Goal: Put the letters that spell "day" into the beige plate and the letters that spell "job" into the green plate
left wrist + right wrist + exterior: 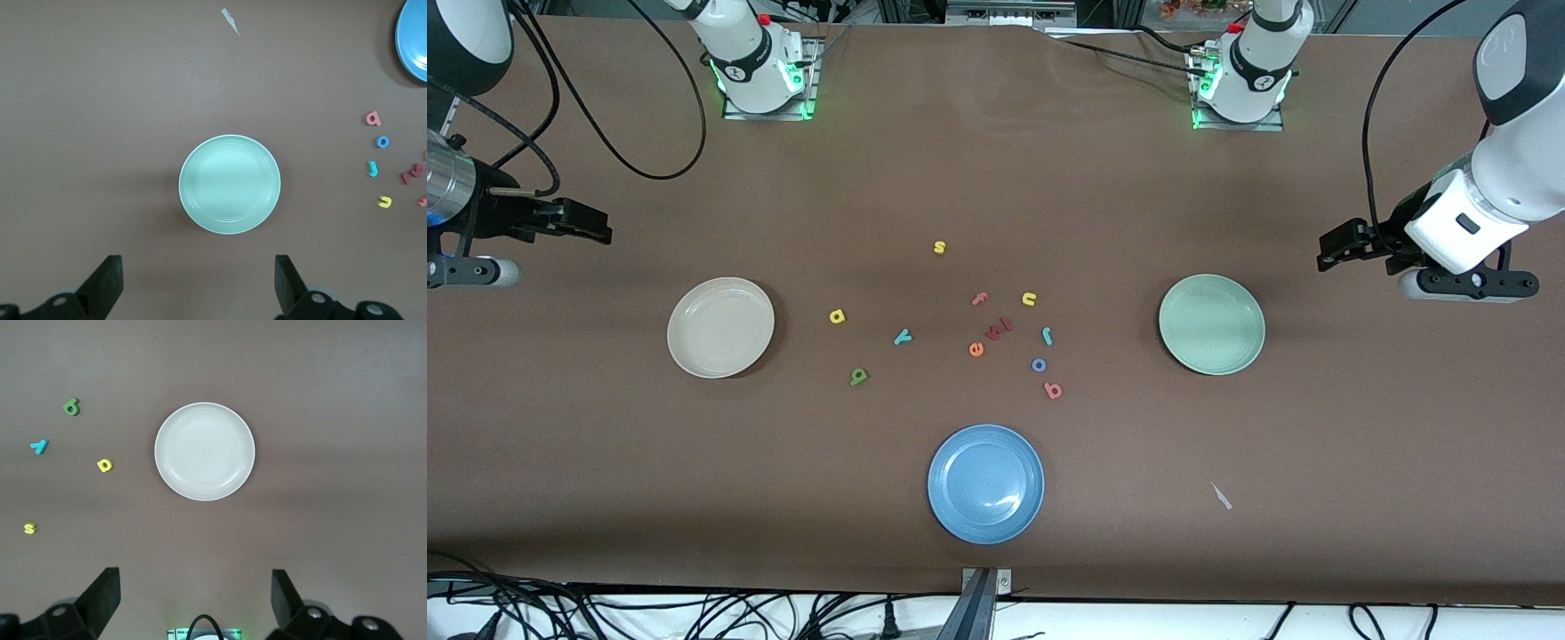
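Starting nearest the front camera: blue plate (985, 483), bare, taken as the landmark. Toward the left arm's end from the blue plate and a little nearer the camera, a small pale scrap (1221, 496) flat on the brown table (605, 462).

Farther from the camera than the blue plate, loose letters, all flat on the table and none in any plate. First row out: red-pink b (1053, 389), just toward the left arm's end from the blue plate; green d (859, 377), toward the right arm's end. Next out: blue o (1039, 364), just beside the b; orange e (976, 348), almost straight out from the blue plate. Then teal-blue j (1047, 335), teal y (903, 336), and a dark pink letter (999, 328) beside the e, too small to read. Farther again: yellow a (837, 316), yellow u (1029, 300), pink f (980, 299). Farthest from the blue plate: yellow s (939, 247).

Flanking the letters, well apart from the blue plate: beige plate (720, 327) toward the right arm's end, green plate (1211, 324) toward the left arm's end, both bare.

Up in the air, holding nothing: right gripper (596, 229), fingers spread wide, over bare table past the beige plate; left gripper (1334, 251), fingers likewise spread wide, over bare table past the green plate.
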Robot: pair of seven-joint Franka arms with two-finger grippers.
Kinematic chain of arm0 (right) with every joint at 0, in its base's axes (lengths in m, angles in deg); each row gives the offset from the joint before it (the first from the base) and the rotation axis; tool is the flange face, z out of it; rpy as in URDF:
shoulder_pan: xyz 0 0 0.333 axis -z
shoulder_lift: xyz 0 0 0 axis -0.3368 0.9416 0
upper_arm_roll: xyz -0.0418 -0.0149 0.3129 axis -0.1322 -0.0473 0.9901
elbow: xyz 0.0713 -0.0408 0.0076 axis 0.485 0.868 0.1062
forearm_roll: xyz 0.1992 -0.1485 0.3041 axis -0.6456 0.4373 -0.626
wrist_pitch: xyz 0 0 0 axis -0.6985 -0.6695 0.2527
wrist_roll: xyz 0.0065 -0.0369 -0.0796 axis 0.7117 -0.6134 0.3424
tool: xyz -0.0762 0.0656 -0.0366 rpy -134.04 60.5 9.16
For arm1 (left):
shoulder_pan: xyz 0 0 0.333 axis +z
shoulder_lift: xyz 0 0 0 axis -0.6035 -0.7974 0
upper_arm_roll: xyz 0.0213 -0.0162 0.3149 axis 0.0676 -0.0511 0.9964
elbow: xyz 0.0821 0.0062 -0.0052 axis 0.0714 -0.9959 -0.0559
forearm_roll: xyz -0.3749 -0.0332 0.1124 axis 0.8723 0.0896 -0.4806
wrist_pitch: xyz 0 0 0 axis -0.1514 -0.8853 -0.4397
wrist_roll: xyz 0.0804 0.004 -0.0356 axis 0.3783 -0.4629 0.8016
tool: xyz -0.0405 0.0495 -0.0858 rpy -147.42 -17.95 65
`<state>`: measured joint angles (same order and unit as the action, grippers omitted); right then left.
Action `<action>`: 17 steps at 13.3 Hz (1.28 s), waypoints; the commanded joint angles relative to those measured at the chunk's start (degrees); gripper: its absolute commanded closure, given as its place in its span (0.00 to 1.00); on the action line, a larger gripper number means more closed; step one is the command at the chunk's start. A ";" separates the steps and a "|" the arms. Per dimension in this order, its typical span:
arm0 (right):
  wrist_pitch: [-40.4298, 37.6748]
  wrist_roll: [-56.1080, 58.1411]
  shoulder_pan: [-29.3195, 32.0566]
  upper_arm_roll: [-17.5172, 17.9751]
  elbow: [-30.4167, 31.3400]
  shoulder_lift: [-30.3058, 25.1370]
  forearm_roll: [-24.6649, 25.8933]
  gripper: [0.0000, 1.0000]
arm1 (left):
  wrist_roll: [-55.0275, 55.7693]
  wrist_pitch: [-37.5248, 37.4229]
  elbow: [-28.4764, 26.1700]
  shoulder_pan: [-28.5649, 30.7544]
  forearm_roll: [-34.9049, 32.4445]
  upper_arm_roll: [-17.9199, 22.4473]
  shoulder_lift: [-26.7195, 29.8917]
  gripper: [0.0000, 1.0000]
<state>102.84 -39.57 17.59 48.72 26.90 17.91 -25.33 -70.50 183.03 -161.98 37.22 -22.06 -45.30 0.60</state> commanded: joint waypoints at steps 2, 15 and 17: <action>-0.36 0.34 -0.01 0.18 0.15 -0.52 -0.53 0.00 | 0.25 -0.06 0.86 -0.62 0.55 -0.42 -2.15 0.00; 3.94 0.43 -8.79 1.76 0.15 12.82 -2.91 0.00 | 26.88 12.60 8.40 -20.19 0.64 -0.60 -24.54 0.00; 6.83 -0.10 -10.02 1.76 0.58 14.32 -3.69 0.00 | 29.51 13.21 11.31 -21.63 0.72 -0.51 -29.65 0.00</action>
<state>107.50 -39.25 8.46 50.64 27.33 30.80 -27.34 -42.73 196.47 -156.44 17.52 -22.05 -46.74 -22.89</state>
